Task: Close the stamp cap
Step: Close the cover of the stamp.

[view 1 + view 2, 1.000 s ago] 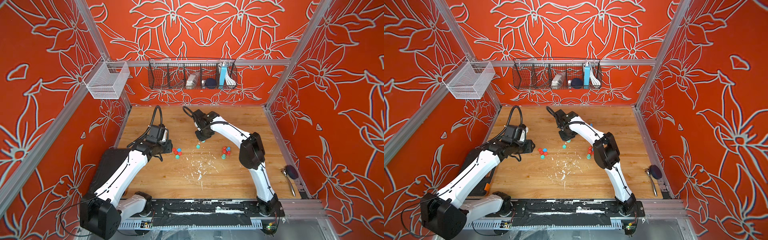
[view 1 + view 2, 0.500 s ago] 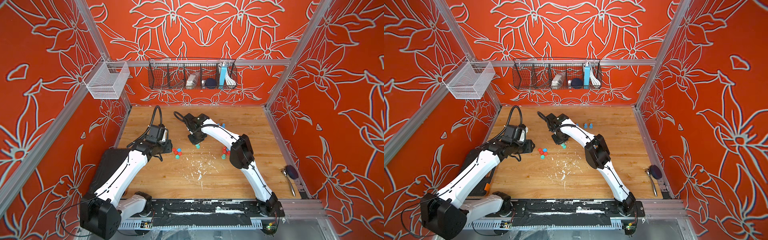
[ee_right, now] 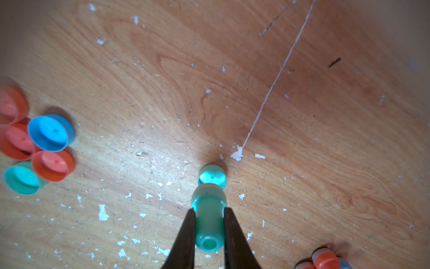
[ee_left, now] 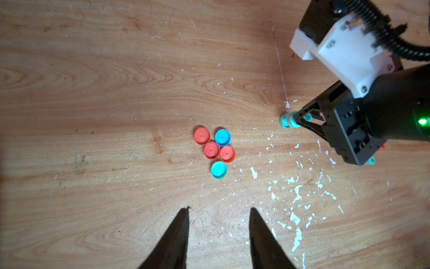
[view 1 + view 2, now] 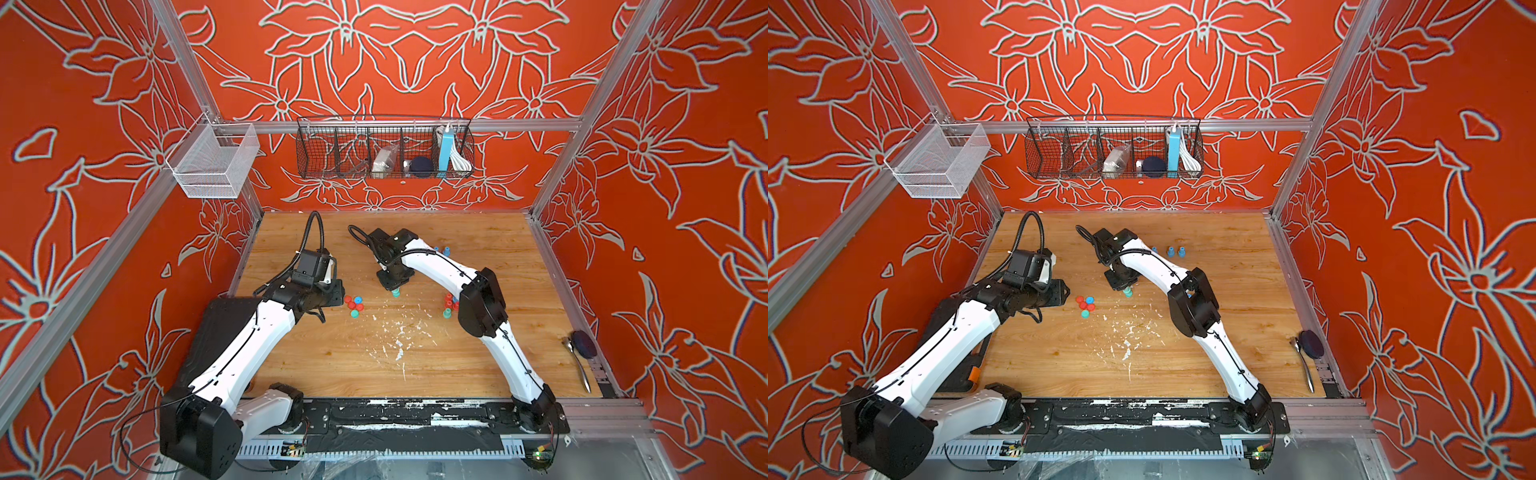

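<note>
1. Right wrist view: the teal stamp (image 3: 208,223) lies lengthwise in line with the right gripper's (image 3: 207,210) fingers. Its wide end points away from the wrist and down at the table (image 3: 302,116). Its narrow, hollow end faces back toward the camera.
2. The wide end hangs just over a teal cap (image 3: 212,178) that lies open side up on the wood. The stamp's rim overlaps the cap's near edge in this view, and whether the two touch cannot be told.
3. The right fingers (image 3: 186,237) are pressed in on the stamp's slim shaft from both sides, pinching it.
4. The cap cluster (image 3: 39,144) is made of five loose caps huddled together: three red, one blue and one teal. The stamp and its cap are near this cluster on the right arm's side, with bare wood between.
5. In both top views the stamp shows as a teal spot under the right gripper's tip, beside the cap cluster (image 5: 354,305) and apart from it.
6. In the left wrist view the left gripper (image 4: 218,209) has its fingers spread with a clear gap and nothing between them. It is over bare wood on the left arm's side of the cap cluster (image 4: 212,150) and touches no cap.
7. A red stamp (image 3: 323,258) stands past the teal stamp, farther from the cluster.
</note>
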### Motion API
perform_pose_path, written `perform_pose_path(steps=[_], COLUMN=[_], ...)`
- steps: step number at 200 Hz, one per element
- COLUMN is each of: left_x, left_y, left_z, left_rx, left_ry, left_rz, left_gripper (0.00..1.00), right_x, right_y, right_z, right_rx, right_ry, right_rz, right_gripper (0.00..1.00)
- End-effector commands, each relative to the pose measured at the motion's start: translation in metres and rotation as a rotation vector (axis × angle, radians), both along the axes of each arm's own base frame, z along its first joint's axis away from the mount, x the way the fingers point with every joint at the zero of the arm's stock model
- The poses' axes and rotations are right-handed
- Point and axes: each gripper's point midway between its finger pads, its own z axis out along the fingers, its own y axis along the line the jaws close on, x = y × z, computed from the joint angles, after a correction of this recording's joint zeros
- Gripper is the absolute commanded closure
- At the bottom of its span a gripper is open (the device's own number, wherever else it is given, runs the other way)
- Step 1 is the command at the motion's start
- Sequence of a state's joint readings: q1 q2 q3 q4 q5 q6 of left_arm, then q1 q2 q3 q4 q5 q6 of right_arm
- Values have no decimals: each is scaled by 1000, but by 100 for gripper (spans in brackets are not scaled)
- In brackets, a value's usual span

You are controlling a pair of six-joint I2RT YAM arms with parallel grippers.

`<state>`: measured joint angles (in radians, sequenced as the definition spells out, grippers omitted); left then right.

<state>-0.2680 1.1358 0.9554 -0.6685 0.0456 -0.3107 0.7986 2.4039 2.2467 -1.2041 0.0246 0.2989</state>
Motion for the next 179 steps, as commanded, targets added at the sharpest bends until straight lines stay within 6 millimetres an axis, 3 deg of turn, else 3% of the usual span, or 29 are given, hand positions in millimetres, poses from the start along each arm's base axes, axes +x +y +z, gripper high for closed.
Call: perform_pose_path(steps=[1,179], left_x=[0,0], left_y=[4,5], left_z=[3,2], left_rx=[9,11], left_ry=[-16,-12], left_rz=[5,9], left_gripper=[57,57], right_x=[0,4], right_y=[-9,-11], right_z=[-12,-24], right_rx=[-44,-48], right_ry=[14,27], right_rz=[-13,-22], right_gripper=[88,89])
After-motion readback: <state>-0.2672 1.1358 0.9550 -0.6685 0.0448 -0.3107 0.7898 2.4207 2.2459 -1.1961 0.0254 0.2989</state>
